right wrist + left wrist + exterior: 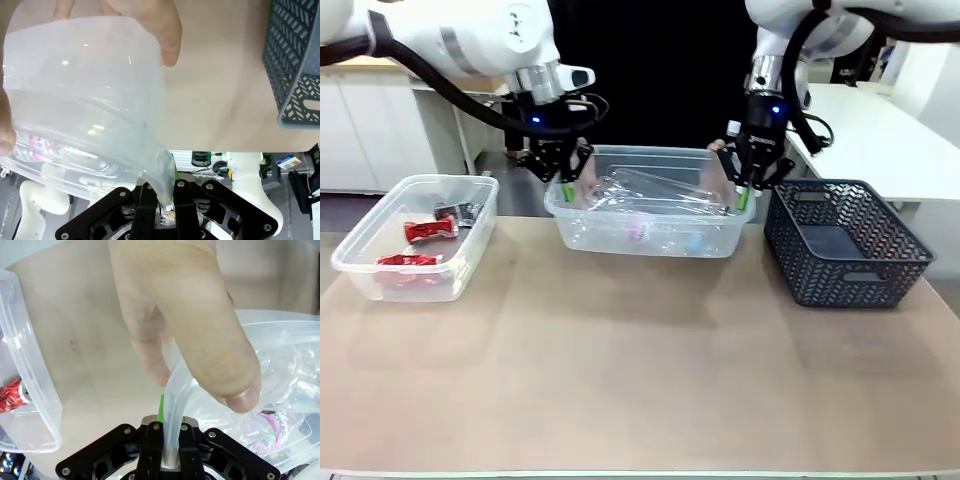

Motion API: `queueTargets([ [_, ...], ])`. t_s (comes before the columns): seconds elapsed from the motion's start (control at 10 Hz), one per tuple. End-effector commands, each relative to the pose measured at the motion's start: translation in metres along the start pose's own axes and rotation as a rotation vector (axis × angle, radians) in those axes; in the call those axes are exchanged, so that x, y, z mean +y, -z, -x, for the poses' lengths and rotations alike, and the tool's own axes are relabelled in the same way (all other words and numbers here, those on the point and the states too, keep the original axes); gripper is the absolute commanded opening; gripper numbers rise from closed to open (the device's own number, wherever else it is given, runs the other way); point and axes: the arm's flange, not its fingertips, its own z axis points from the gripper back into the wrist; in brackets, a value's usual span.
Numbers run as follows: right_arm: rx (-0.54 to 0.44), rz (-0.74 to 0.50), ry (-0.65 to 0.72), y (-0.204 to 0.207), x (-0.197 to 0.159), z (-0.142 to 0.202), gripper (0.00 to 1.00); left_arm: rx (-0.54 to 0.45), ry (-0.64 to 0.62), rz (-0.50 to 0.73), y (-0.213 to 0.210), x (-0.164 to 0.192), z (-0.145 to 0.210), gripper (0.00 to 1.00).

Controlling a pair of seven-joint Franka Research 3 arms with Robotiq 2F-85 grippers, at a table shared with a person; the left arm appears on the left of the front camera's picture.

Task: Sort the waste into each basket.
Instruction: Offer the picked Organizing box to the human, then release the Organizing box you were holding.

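Observation:
The middle clear tub (650, 238) holds clear plastic bottles (640, 205) with pink and blue labels. My left gripper (567, 183) is shut on the rim at its left end, and my right gripper (745, 192) is shut on the rim at its right end. In the left wrist view, the left gripper (168, 440) pinches the rim (175, 390) just under a person's hand (185, 315), with bottles (270, 425) inside. In the right wrist view, the right gripper (165, 192) clamps the tub wall (85, 90), which a person's finger (167, 35) also holds. Red-and-silver cans (428, 231) lie in the left clear tub (470, 255).
The dark grey lattice basket (820, 270) stands at the right, close to the right gripper, with nothing seen inside; it also shows as the lattice basket (295, 65) in the right wrist view. The left tub (35, 375) holds a can (9, 396). Bare brown tabletop spreads across the front.

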Motion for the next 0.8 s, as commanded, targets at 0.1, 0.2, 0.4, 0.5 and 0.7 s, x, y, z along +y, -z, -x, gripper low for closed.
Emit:
queueTargets([
  [0.1,-0.018,-0.001,-0.006,0.0009,0.0017,0.0086,0.04,-0.020,-0.005,-0.006,0.0030,0.0048,0.0099,0.03],
  [0.2,-0.018,-0.001,-0.006,0.0009,0.0017,0.0086,0.04,-0.020,-0.005,-0.006,0.0030,0.0048,0.0099,0.03],
  [0.4,-0.018,-0.001,-0.006,0.0009,0.0017,0.0086,0.04,-0.020,-0.005,-0.006,0.0030,0.0048,0.0099,0.03],
  [0.5,-0.018,-0.001,-0.006,0.0009,0.0017,0.0086,0.04,-0.020,-0.005,-0.006,0.0030,0.0048,0.0099,0.03],
  [0.7,-0.018,-0.001,-0.006,0.0009,0.0017,0.0086,0.04,-0.020,-0.005,-0.006,0.0030,0.0048,0.0099,0.03],
])
